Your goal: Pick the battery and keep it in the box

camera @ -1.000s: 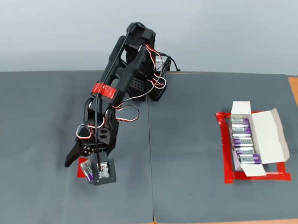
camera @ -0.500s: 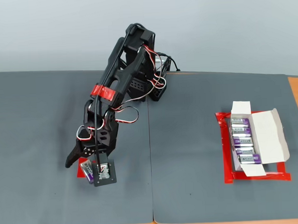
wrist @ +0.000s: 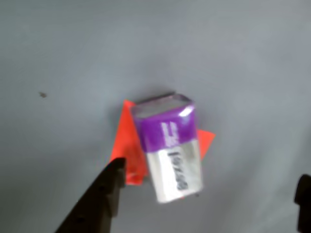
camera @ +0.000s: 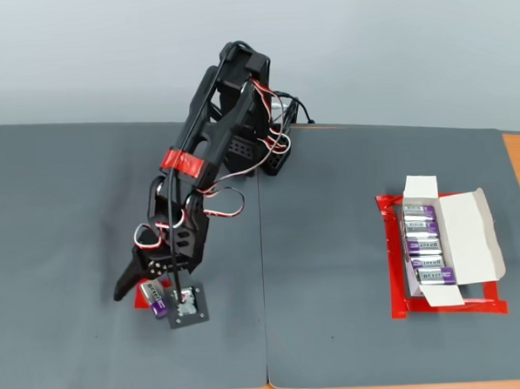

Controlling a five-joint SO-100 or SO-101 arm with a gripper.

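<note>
In the wrist view only two dark fingertips (wrist: 104,199) show, cut off at the bottom edge. They stand wide apart around the battery (wrist: 169,145), not touching it. It lies flat on a red tape patch (wrist: 130,148), long axis near vertical, purple end up. Its lettering is blurred. The box (camera: 446,250) sits well apart.

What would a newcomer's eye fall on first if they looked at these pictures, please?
Probably the black arm reaching down to the left part of the grey mat in the fixed view, its open gripper poised over a lone purple-and-silver battery. In the wrist view that battery lies on a red tape patch. At the right, a white box on a red tape outline already holds a row of matching batteries.
</note>
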